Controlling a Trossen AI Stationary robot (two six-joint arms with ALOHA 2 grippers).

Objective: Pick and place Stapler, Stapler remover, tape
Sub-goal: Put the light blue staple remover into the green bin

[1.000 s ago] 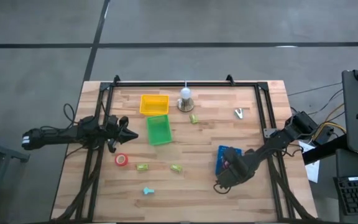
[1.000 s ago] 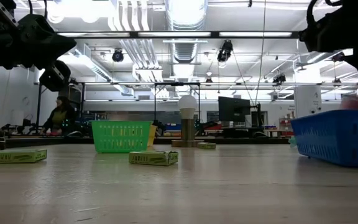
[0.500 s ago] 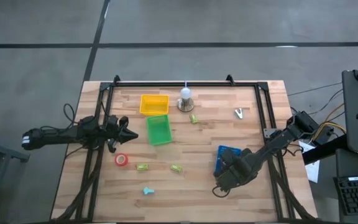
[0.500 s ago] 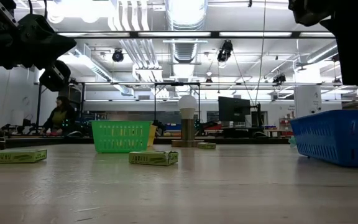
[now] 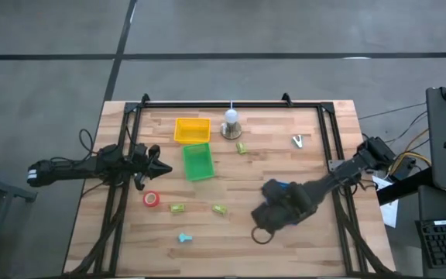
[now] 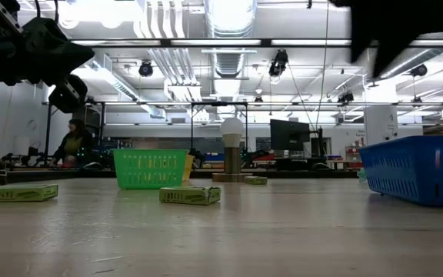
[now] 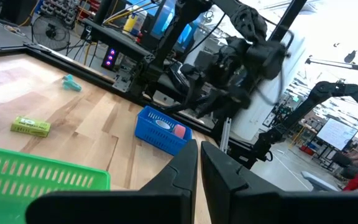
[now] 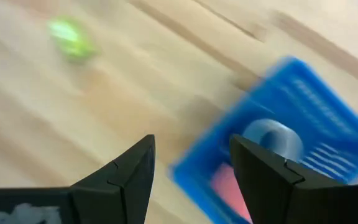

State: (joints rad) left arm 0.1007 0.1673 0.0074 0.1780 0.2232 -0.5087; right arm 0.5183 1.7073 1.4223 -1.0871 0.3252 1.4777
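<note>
1. Wooden table (image 5: 254,174): a dark metal frame runs along its far edge and down both sides. The widest bare stretch is the near-centre strip and the right-centre area between the green tray and the blue tray.
2. Right arm: reaches in from the right edge toward the near-centre. The right gripper (image 8: 191,168) hangs above the table just beside the blue tray's left edge, its fingers spread apart with nothing between them.
3. Left arm: lies across the left frame rail. The left gripper (image 7: 199,165) has its fingers pressed together and empty, pointing at the green tray, well clear of it.
4. Blue tray (image 7: 160,129): sits right of centre, partly hidden under the right arm in the high view. It holds a pink block-like object (image 7: 179,130) and a pale bluish ring-shaped roll (image 8: 272,138).
5. Green tray (image 5: 198,161) touches the yellow tray (image 5: 192,129) behind it, left of centre.
6. Lamp (image 5: 231,124) stands by the far edge, centre.
7. Red tape roll (image 5: 152,199) lies loose near the left rail, in front of the left gripper.
8. Small items: green boxes (image 5: 178,208), (image 5: 220,209), (image 5: 241,147); a teal piece (image 5: 184,238) near the front edge; a metal clip-like item (image 5: 297,141) far right, too small to identify.
</note>
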